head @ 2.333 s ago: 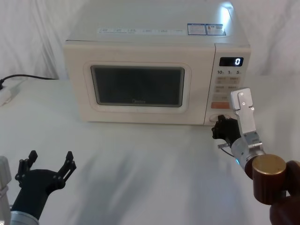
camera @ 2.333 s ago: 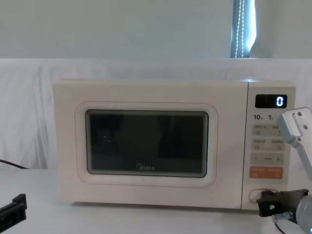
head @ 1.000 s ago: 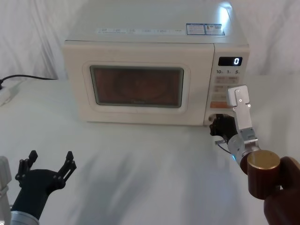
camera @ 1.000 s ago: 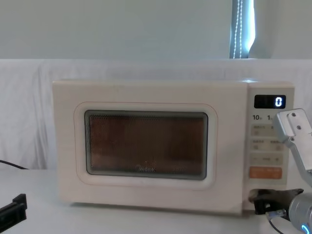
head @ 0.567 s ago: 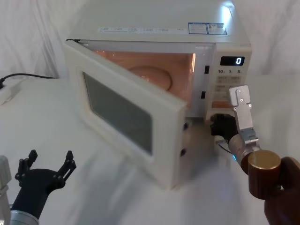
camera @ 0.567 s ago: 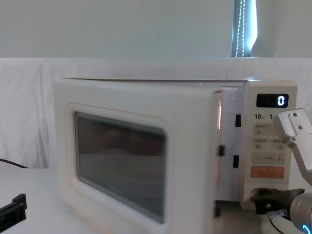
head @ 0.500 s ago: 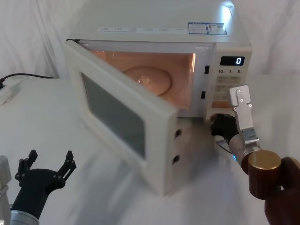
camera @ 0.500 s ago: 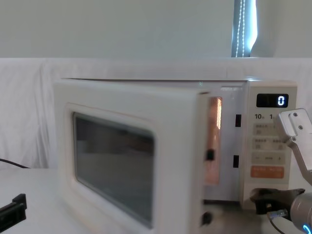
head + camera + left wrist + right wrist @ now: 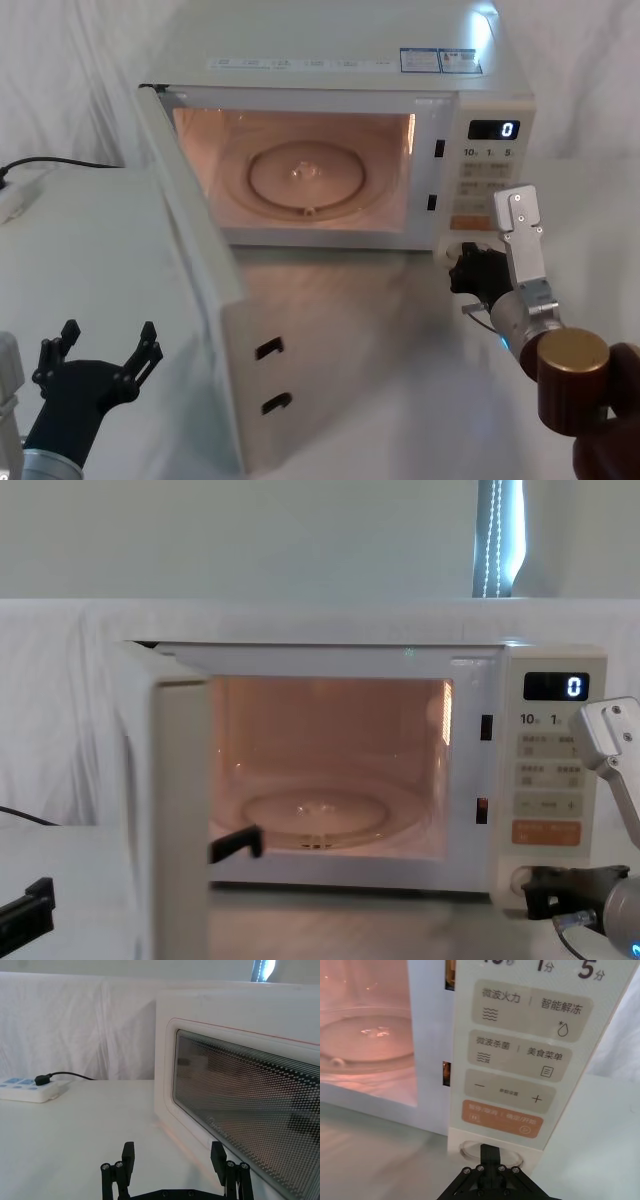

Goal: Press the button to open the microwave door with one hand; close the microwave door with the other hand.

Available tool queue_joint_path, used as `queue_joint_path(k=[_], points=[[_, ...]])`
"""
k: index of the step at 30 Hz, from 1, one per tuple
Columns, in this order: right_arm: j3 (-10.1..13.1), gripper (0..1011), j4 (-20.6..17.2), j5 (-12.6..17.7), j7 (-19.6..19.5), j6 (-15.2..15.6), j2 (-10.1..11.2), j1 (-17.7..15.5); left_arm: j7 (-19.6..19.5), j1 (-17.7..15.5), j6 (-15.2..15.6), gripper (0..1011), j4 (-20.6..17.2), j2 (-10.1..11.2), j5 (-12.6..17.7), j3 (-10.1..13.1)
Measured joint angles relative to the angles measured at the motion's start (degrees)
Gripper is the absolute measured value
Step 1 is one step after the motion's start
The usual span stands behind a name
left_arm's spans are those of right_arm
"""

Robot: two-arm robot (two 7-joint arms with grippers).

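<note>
The cream microwave (image 9: 330,60) stands with its microwave door (image 9: 195,270) swung wide open toward me on its left hinge, the lit cavity showing. The door's outer face and dark window (image 9: 240,1110) fill the right half of the left wrist view. My right gripper (image 9: 470,268) is shut, its black tip at the wide cream button (image 9: 469,1149) below the orange key; in the right wrist view its fingertips (image 9: 490,1152) cover the button's middle. My left gripper (image 9: 100,355) hangs open low at the front left, left of the door and apart from it, fingers (image 9: 129,1156) spread.
A glass turntable (image 9: 305,180) lies inside the cavity. A white power strip (image 9: 27,1091) with a black cable lies at the far left of the white-draped table. The open door (image 9: 180,820) juts into the front left area, between both arms.
The door has sprung from shut to fully open, swinging left and toward me. The right gripper has eased slightly back from the button. The left arm has stayed still.
</note>
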Motion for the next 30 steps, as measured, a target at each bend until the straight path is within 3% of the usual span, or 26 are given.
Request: queue_joint_path(k=[18,30], points=[[-2.0,0,-10.3,0.6,2.3,2.2,0.9,-6.3,0.0,0.0,0.0,1001,0.0,0.0,0.0,0.0],[-2.6,0,-19.1,4.3,5.6,1.8,2.3,-12.6,0.0,0.0,0.0,1001,0.0,0.0,0.0,0.0]])
